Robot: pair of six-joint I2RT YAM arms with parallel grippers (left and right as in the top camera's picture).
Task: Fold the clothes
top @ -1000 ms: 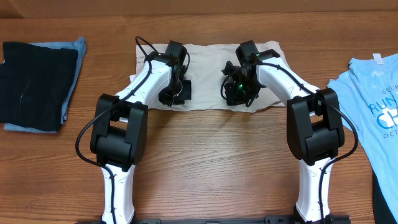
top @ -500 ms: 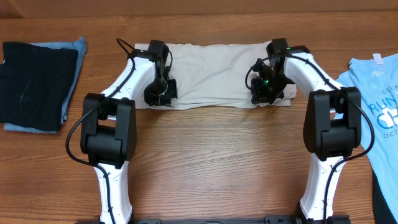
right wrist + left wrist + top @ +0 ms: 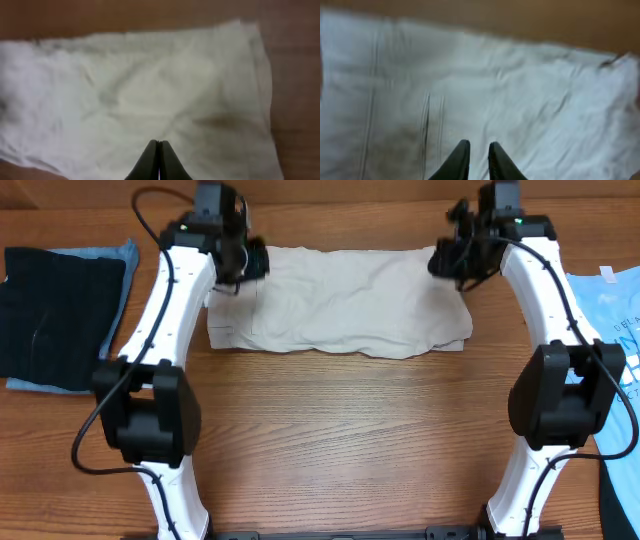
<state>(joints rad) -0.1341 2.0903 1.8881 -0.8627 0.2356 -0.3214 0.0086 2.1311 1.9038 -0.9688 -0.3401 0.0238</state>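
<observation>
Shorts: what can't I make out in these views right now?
- Overhead: far corners of the shorts, hidden under the left gripper and right gripper.
- Left wrist: blur smears the stitching; no tag readable.
- Right wrist: shorts run off the picture's left edge.
- Overhead: T-shirt cut by the right edge.

Left arm [image 3: 172, 290]: stretched out, links trailing straight back from the left gripper [image 3: 250, 262] to the base. Wrist view of the left gripper [image 3: 478, 150]: fingers narrowly parted, nothing between the tips. Right arm [image 3: 545, 290]: likewise stretched out behind the right gripper [image 3: 447, 260]. Wrist view of the right gripper [image 3: 159, 147]: tips pressed together, nothing clamped. Each gripper sits inboard of its own wrist, the two well apart
</observation>
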